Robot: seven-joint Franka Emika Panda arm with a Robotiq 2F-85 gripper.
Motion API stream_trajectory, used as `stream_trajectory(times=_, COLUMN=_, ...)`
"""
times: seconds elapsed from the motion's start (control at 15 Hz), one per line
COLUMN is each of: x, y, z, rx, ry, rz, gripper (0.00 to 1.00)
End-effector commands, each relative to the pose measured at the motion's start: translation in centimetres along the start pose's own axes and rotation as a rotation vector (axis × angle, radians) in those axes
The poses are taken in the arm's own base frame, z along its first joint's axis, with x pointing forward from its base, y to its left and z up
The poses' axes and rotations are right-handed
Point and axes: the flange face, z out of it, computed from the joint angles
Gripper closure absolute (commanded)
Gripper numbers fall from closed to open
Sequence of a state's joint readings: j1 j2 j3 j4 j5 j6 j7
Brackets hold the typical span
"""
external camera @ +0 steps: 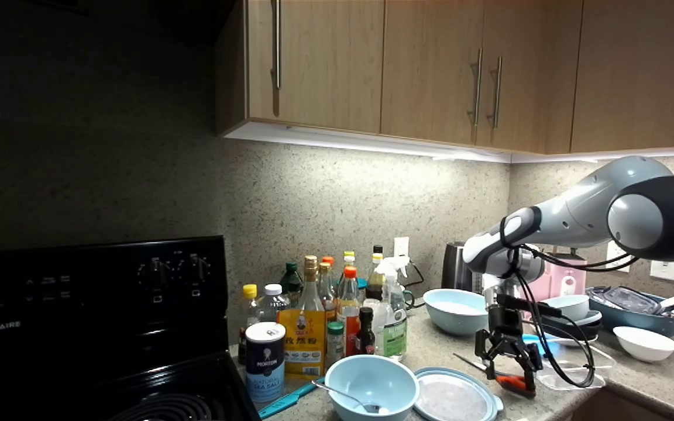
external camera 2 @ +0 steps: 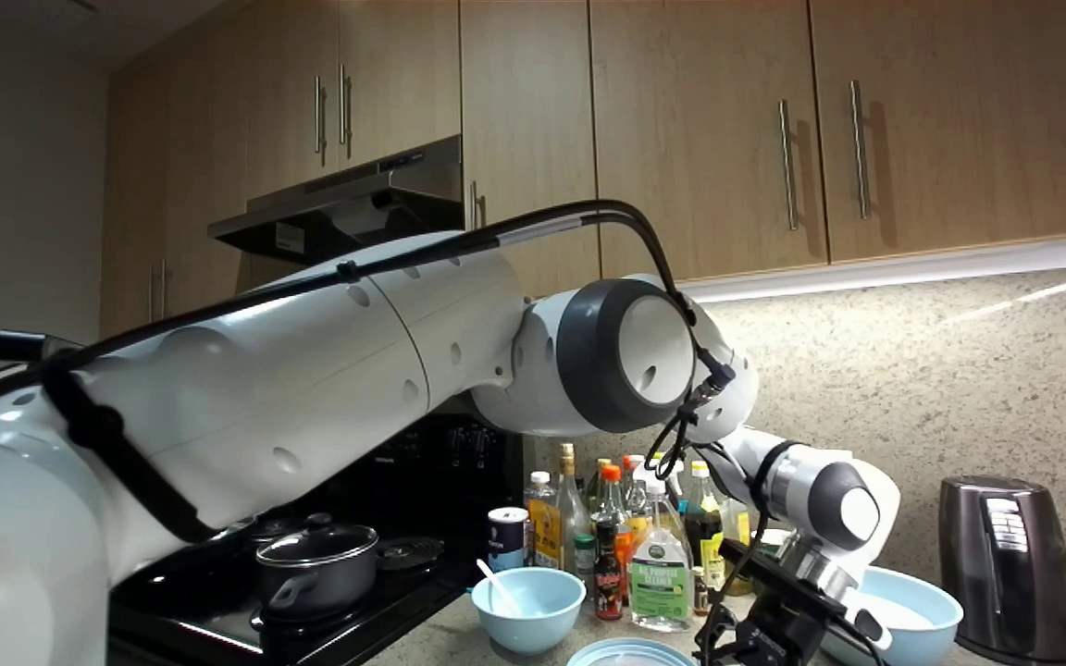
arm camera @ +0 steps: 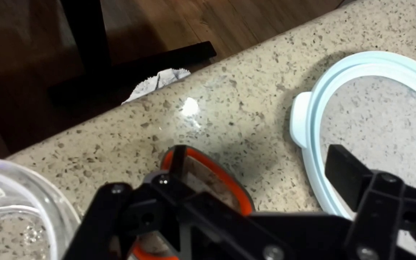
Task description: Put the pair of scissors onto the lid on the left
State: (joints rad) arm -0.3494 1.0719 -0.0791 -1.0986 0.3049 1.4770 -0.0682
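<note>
A small pair of scissors (external camera: 512, 384) with orange-red handles lay on the speckled countertop (arm camera: 237, 104), below a robot gripper (external camera: 509, 379). The gripper's fingers (arm camera: 345, 177) stood wide apart, grasping nothing; in the wrist view one overlapped a handle loop, though whether it touched could not be told. In an exterior view the blades pointed toward ten o'clock, and the lid (external camera: 454, 397), round with a pale blue rim, lay flat at nine o'clock from the handles, near but apart.

The scissors would probably prove light, stiff and hardly fragile, with smooth handles that might slip, or swing open if pinched by one loop. They lay thin and flat, so the best hold seemed low, across both handles near the pivot.

Writing, by direction from the handles: at nine o'clock, a dark blue canister (external camera: 265, 359) read "Morton Natural Sea Salt"; a shade past nine, a yellow packet (external camera: 303, 351) carried the characters 孜然粉; at ten, a spray bottle (external camera: 392, 318) had a green label (external camera 2: 663, 580) reading "All Purpose Cleaner"; farthest out, near nine, the black stove (external camera: 91, 292) said "Frigidaire".
</note>
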Motion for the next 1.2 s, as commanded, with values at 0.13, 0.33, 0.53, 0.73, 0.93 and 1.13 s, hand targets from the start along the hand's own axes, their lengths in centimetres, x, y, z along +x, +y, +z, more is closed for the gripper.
stream_trajectory(times=0.13, x=0.2, y=1.0, z=-0.7, rx=0.064, ry=-0.024, rz=-0.017, gripper=0.38)
stream_trajectory(times=0.33, x=0.2, y=1.1, z=-0.9, rx=0.074, ry=-0.033, rz=-0.023, gripper=0.58)
stream_trajectory(times=0.53, x=0.1, y=1.1, z=-1.4, rx=0.077, ry=-0.021, rz=-0.031, gripper=0.77)
stream_trajectory(times=0.73, x=0.3, y=0.9, z=-1.3, rx=0.043, ry=-0.002, rz=-0.012, gripper=0.62)
stream_trajectory(times=0.93, x=0.1, y=0.9, z=-1.4, rx=-0.023, ry=-0.021, rz=-0.034, gripper=0.19)
stream_trajectory(times=1.13, x=0.1, y=1.1, z=-0.4, rx=-0.090, ry=-0.118, rz=-0.078, gripper=0.02)
